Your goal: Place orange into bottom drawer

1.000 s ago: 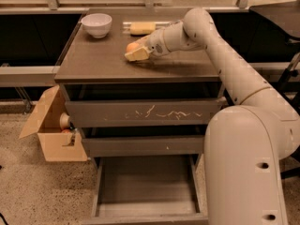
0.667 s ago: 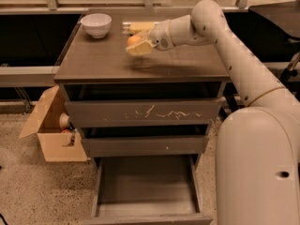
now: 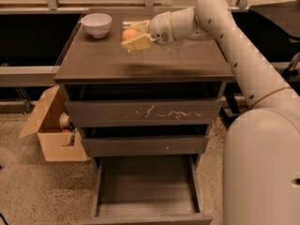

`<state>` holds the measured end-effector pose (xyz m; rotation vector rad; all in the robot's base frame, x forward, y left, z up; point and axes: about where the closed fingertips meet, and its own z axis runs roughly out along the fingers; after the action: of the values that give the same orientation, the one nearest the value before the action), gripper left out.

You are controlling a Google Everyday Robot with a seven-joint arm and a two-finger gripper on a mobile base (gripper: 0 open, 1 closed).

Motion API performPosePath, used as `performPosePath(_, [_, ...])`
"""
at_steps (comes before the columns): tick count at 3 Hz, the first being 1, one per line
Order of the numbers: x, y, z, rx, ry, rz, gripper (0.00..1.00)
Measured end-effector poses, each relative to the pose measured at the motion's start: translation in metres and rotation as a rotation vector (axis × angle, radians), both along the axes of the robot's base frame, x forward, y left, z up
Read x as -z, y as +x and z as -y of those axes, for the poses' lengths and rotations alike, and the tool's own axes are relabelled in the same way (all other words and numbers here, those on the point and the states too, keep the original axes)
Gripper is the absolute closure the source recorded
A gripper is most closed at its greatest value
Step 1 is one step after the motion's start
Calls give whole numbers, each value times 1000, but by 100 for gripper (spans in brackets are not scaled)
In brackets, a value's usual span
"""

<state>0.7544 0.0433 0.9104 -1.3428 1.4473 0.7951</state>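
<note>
The orange (image 3: pixel 128 33) is held above the dark cabinet top (image 3: pixel 140 60), at the back near the middle. My gripper (image 3: pixel 134 34) reaches in from the right. Its pale fingers (image 3: pixel 138 42) are closed above and below the orange, close around it. The bottom drawer (image 3: pixel 145 184) is pulled out at the foot of the cabinet, and its flat grey floor shows nothing in it.
A white bowl (image 3: pixel 97 24) stands at the back left of the top. The scratched top drawer front (image 3: pixel 145 112) and the middle drawer front (image 3: pixel 145 146) are closed. An open cardboard box (image 3: pixel 51 132) sits on the floor left of the cabinet. My arm spans the right side.
My gripper has moved up from the cabinet top. The orange now shows between its fingers.
</note>
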Motion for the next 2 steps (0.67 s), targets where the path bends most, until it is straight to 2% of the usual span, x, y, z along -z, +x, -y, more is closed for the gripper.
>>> performPosePath(1, [-10, -26, -8, -81, -13, 12, 100])
performPosePath(2, [-23, -67, -15, -154, -36, 25, 100])
